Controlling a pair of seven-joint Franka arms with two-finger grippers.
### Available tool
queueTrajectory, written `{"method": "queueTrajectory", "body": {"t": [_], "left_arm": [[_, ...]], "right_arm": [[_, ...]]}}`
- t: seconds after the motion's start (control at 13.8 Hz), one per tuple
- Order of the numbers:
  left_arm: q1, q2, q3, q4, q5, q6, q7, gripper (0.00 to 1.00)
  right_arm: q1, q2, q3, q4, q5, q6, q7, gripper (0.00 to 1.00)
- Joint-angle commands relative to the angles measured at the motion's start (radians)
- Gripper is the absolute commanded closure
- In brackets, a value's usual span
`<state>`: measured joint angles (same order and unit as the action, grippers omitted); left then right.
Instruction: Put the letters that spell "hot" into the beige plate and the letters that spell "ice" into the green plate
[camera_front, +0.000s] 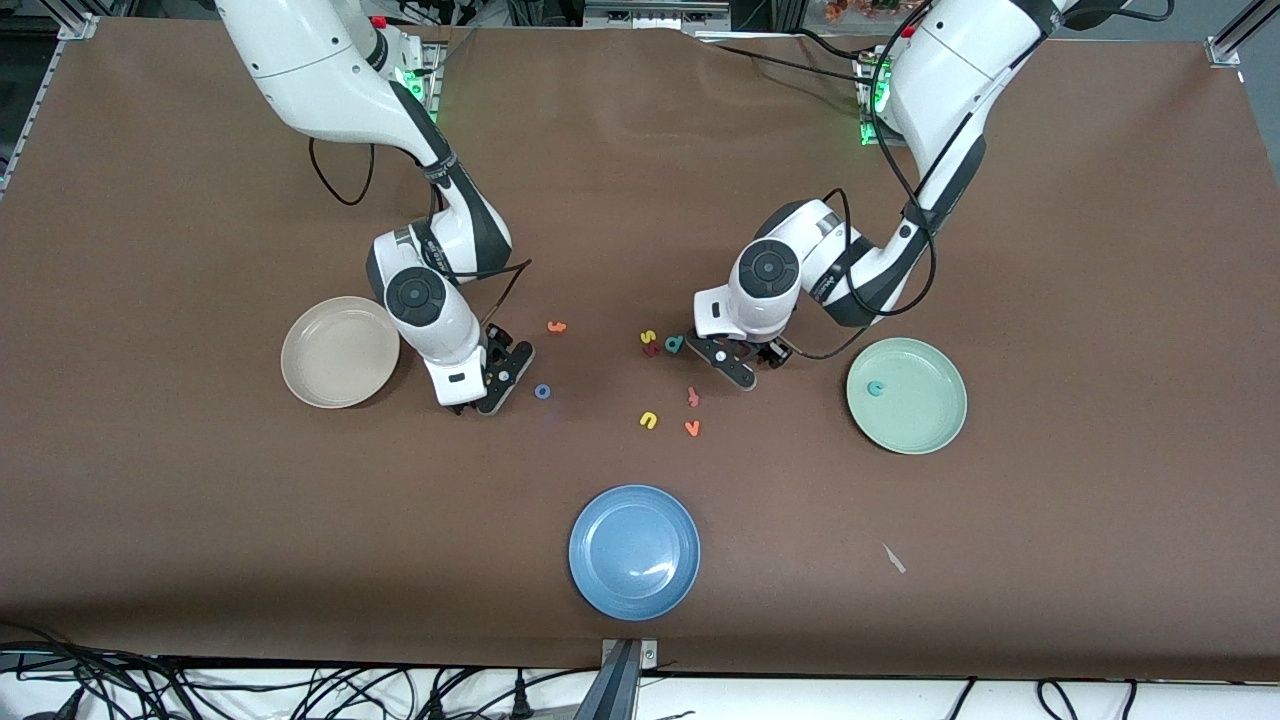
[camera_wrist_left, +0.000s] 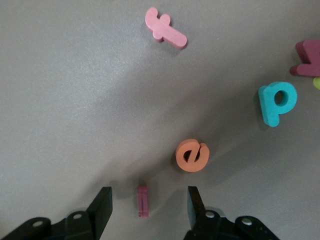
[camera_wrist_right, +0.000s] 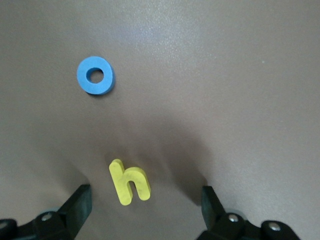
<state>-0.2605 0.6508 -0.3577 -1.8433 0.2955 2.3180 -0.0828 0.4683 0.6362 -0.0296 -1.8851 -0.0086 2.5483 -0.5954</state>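
Note:
My right gripper (camera_front: 490, 385) (camera_wrist_right: 145, 210) hangs open low over the table beside the empty beige plate (camera_front: 340, 352). The yellow h (camera_wrist_right: 129, 182) lies flat between its fingers, touching neither. The blue o (camera_wrist_right: 95, 75) (camera_front: 543, 391) lies a little way off, and the orange t (camera_front: 556, 326) is farther from the camera. My left gripper (camera_front: 735, 365) (camera_wrist_left: 147, 205) is open, with the small maroon-pink i (camera_wrist_left: 143, 201) between its fingers, apart from both. The orange e (camera_wrist_left: 192, 155) lies close by. The teal c (camera_front: 876, 388) is in the green plate (camera_front: 920, 415).
A pink t-like letter (camera_wrist_left: 166, 31) (camera_front: 692, 397), a teal d (camera_wrist_left: 277, 102) (camera_front: 674, 344), a dark red letter (camera_wrist_left: 307, 57) and a yellow s (camera_front: 648, 336) lie mid-table. A yellow u (camera_front: 649, 420) and an orange letter (camera_front: 692, 428) lie nearer the camera. The blue plate (camera_front: 634, 551) sits near the front edge.

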Motion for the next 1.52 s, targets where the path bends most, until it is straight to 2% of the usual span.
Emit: {"method": "queueTrajectory", "body": {"t": [0.0,0.15,0.22,0.36,0.44,0.51,0.65,0.73,0.8,0.87,1.02,1.23,1.38,1.45], "left_arm": [[0.020,-0.010,-0.004,-0.028,0.033,0.006,0.000,0.34],[0.026,-0.008,-0.004,-0.034,0.031,0.007,0.000,0.50],[0.033,-0.007,-0.004,-0.033,0.033,0.009,0.000,0.55],[0.041,-0.008,-0.004,-0.033,0.031,0.006,-0.002,0.89],[0.043,-0.008,-0.006,-0.031,0.031,0.001,-0.002,1.00],[0.044,-0.011,-0.006,-0.030,0.031,-0.002,0.000,1.00],[0.059,-0.029,-0.006,-0.022,0.031,-0.025,-0.002,1.00],[0.067,-0.052,-0.006,-0.013,0.031,-0.060,0.000,1.00],[0.079,-0.071,-0.006,0.001,0.031,-0.101,0.023,1.00],[0.099,-0.088,-0.006,0.018,0.030,-0.138,0.076,1.00],[0.179,-0.114,-0.009,0.030,0.027,-0.181,0.197,1.00],[0.286,-0.117,-0.009,0.026,0.024,-0.183,0.366,1.00],[0.334,-0.099,-0.009,0.022,0.025,-0.183,0.412,1.00],[0.354,-0.088,-0.009,0.022,0.028,-0.181,0.416,1.00]], "right_arm": [[0.004,0.008,0.004,0.017,-0.011,0.007,-0.014,0.19],[0.006,0.007,0.004,0.017,-0.011,0.007,-0.008,0.28],[0.006,0.007,0.005,0.017,-0.011,0.007,-0.004,0.36],[0.006,0.007,0.005,0.021,-0.011,0.007,-0.001,0.41],[0.007,0.007,0.007,0.021,-0.010,0.007,0.000,0.46],[0.007,0.005,0.011,0.021,-0.010,0.006,0.000,0.48],[0.006,0.005,0.016,0.021,-0.007,0.006,0.000,0.60],[0.006,0.007,0.016,0.021,-0.007,0.006,0.002,0.68],[0.006,0.007,0.016,0.021,-0.007,0.006,0.000,0.71],[0.006,0.007,0.016,0.018,-0.007,0.003,0.000,0.78],[0.004,0.007,0.016,0.018,-0.007,0.003,0.000,0.85],[0.006,0.002,0.016,0.024,-0.004,-0.003,-0.001,1.00],[0.003,-0.006,0.016,0.050,0.002,-0.060,-0.001,1.00],[0.003,-0.010,0.013,0.091,0.007,-0.136,0.011,1.00]]}}
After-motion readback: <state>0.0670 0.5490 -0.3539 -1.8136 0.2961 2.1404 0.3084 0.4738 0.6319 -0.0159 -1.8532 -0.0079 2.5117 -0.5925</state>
